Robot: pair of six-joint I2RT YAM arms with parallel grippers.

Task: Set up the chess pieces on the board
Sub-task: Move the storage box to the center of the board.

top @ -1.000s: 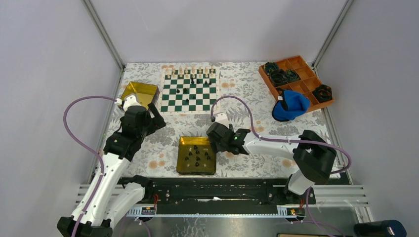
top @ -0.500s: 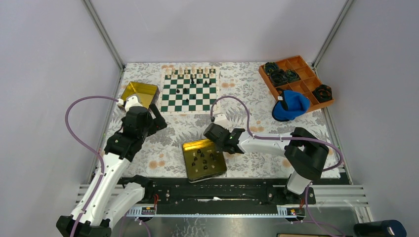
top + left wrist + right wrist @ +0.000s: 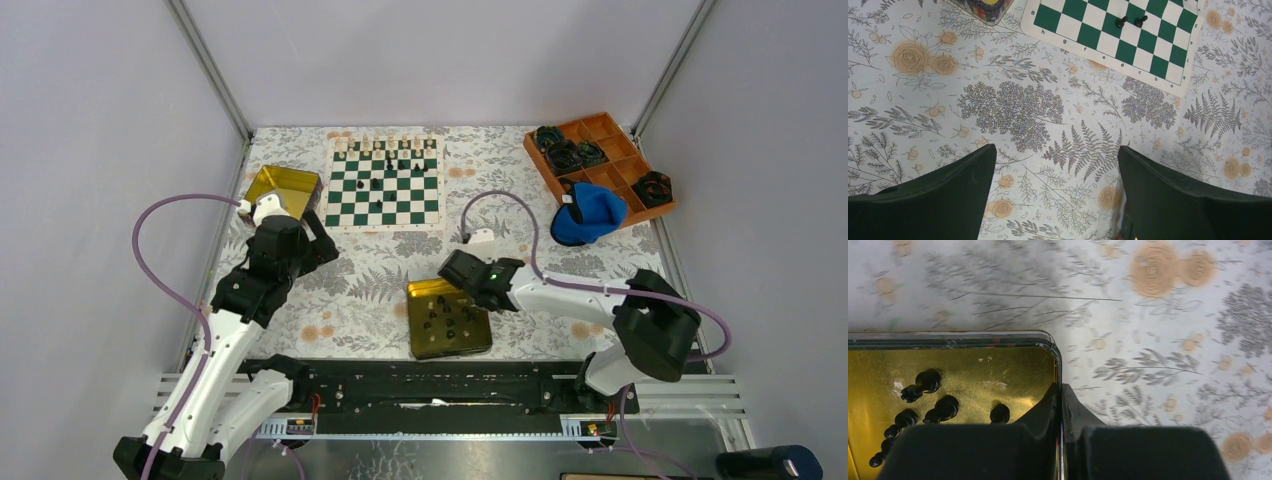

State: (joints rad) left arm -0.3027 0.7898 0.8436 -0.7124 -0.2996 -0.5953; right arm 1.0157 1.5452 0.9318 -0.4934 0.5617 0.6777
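Pinching the rim of the gold tin [image 3: 998, 334] near its far corner, the right jaws are pressing together on the thin wall. The loose black chess pieces [image 3: 928, 382] are lying inside the tin, just beside the grip. The tin is sitting by the counter's near edge, while the board [image 3: 400, 205] is lying well apart by the far edge, ahead and to the left. The left jaws are hanging spread wide near the board's near-left corner, so that arm is the closer one. Nothing is standing between tin and board.

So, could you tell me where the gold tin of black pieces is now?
In the top view the gold tin sits near the front edge of the table, right of centre, its far corner pinched in the jaws of the right arm.
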